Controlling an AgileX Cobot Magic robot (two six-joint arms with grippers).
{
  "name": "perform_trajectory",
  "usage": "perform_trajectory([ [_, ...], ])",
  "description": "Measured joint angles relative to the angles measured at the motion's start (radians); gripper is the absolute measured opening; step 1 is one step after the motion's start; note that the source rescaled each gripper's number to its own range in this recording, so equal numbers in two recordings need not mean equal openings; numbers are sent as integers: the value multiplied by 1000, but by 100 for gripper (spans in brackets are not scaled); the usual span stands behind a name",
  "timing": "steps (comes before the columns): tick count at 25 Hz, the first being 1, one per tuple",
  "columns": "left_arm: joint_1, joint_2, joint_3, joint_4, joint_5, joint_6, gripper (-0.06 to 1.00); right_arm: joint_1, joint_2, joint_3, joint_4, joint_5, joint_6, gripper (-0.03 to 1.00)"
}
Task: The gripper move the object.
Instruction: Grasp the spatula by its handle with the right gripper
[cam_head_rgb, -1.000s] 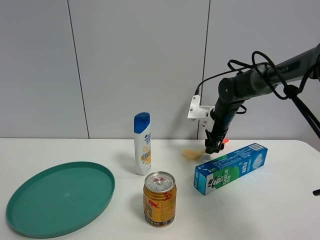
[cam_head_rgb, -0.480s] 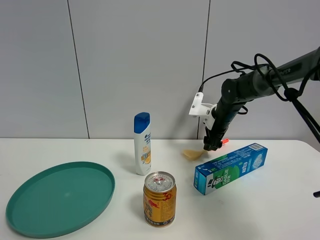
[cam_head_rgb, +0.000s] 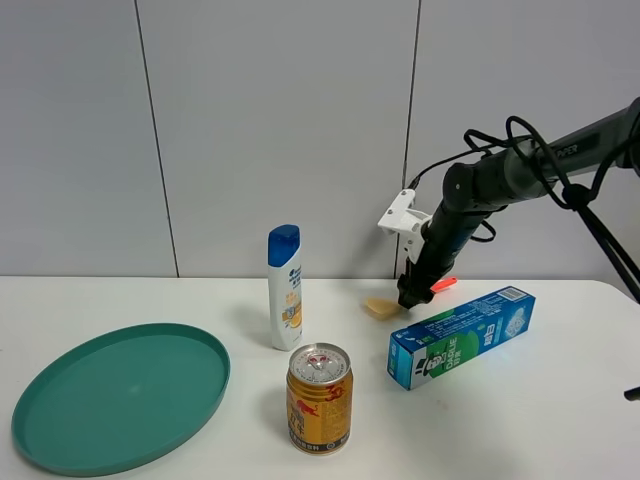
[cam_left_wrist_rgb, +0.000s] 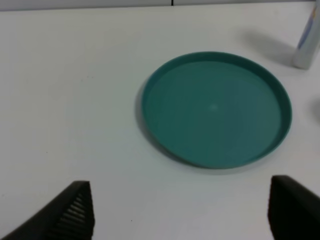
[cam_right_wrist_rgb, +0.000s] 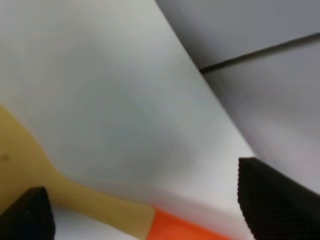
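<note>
The spatula (cam_head_rgb: 381, 307) has a tan blade on the table behind the toothpaste box, and its orange-red handle (cam_head_rgb: 443, 284) points up to the right. My right gripper (cam_head_rgb: 408, 296) points down over the spatula's neck, between blade and handle. In the right wrist view its two black fingers (cam_right_wrist_rgb: 270, 200) stand wide apart. The tan neck and orange handle (cam_right_wrist_rgb: 100, 200) lie between them, and I see no contact. My left gripper (cam_left_wrist_rgb: 182, 220) is open and empty above the table near the green plate (cam_left_wrist_rgb: 215, 110). It is out of the exterior high view.
A blue-green toothpaste box (cam_head_rgb: 460, 335) lies just in front of the spatula. A gold can (cam_head_rgb: 319, 398) stands at centre front, with a white shampoo bottle (cam_head_rgb: 285, 287) behind it. The green plate (cam_head_rgb: 120, 395) lies at front left. The wall is close behind.
My right gripper has shifted a little left along the spatula, from the handle toward the blade, and its wrist has tilted. The spatula has barely moved. No earlier left wrist frame is given.
</note>
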Motion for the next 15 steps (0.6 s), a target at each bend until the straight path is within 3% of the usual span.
perform_trajectory([
  [7, 0, 0, 0, 0, 0, 0, 100, 0, 1, -1, 18, 34, 166, 72],
  [15, 0, 0, 0, 0, 0, 0, 100, 0, 2, -1, 18, 70, 432, 72],
])
